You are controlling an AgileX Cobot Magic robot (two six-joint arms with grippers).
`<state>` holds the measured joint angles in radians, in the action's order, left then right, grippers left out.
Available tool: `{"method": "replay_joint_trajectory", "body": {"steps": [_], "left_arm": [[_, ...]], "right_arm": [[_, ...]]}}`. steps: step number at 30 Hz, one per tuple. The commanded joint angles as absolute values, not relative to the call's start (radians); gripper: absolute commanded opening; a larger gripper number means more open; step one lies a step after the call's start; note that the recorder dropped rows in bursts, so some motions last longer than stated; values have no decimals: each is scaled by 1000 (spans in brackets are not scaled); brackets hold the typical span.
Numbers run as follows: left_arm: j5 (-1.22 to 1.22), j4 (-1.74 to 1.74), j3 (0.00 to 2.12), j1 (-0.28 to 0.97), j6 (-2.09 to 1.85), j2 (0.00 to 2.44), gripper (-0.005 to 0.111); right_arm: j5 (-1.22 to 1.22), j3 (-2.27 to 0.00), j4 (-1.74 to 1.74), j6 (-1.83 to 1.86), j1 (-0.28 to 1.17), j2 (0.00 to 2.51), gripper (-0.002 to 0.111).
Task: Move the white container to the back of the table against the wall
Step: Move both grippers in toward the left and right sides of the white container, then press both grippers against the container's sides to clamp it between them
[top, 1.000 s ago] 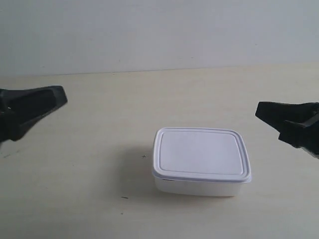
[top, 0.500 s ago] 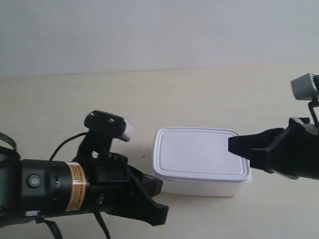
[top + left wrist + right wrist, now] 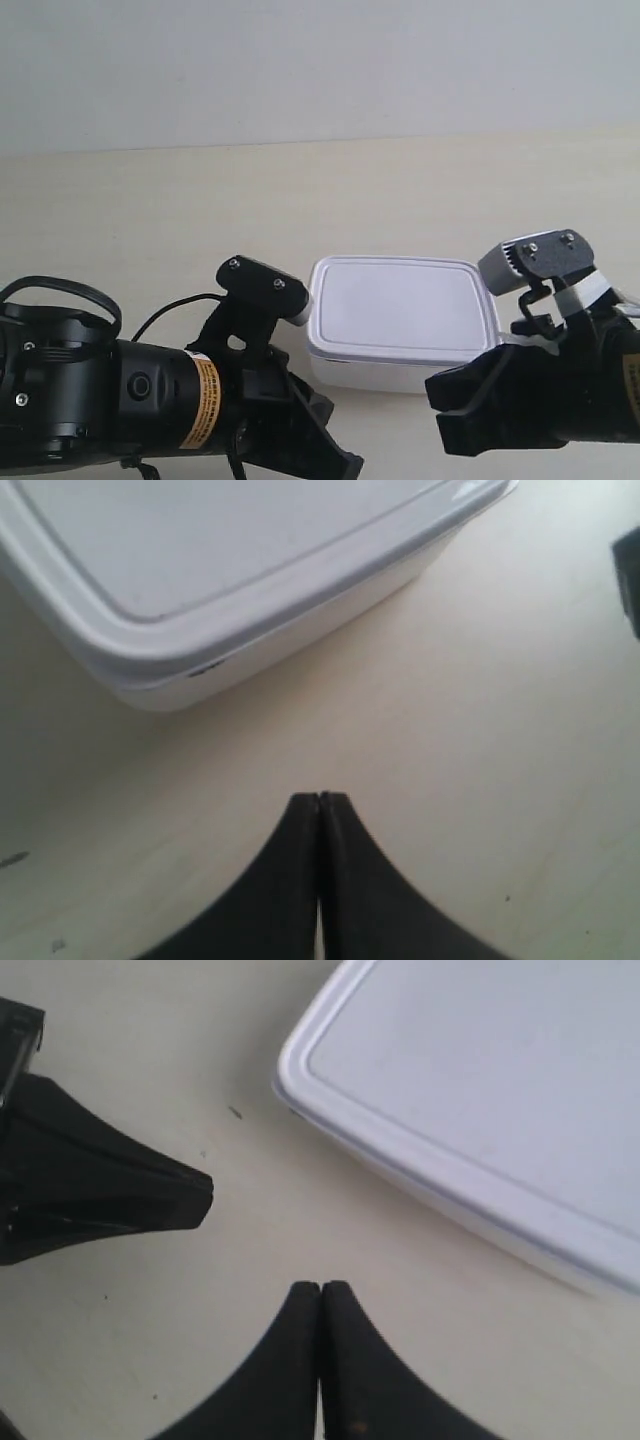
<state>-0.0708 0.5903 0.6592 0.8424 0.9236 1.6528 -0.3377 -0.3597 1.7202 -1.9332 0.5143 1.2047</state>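
**A:** Where was the shallow white plastic lidded container [image 3: 403,320] spotted?

**B:** Lower centre of the exterior frame, on the pale cream table [image 3: 150,200], well apart from the plain grey-white wall [image 3: 320,60] up top.

**A:** And the tools?

**B:** The left gripper [image 3: 319,800] and right gripper [image 3: 320,1290] were both seen pinched together, nothing held. Probably best pushed low on the near side, evenly, so it isn't spun. That pinch was shown by the wrist views, and the gap to the wall only by the exterior one.
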Motion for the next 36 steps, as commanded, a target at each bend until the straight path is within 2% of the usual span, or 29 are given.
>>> {"method": "replay_joint_trajectory", "body": {"steps": [1, 9, 21, 27, 36], "left_arm": [[-37, 577, 666, 848, 936, 1655, 0], [-8, 593, 733, 880, 934, 1754, 0], [-109, 625, 782, 880, 933, 1799, 0], [-102, 625, 791, 878, 832, 1799, 0], [-45, 625, 853, 855, 825, 1853, 0]], "right_arm": [[-273, -365, 1744, -1987, 570, 1242, 0], [-130, -365, 1744, -2018, 641, 1319, 0], [-35, -365, 1744, -2020, 641, 1417, 0], [75, -365, 1744, -2025, 641, 1451, 0], [86, -393, 1744, -2025, 641, 1467, 0]]}}
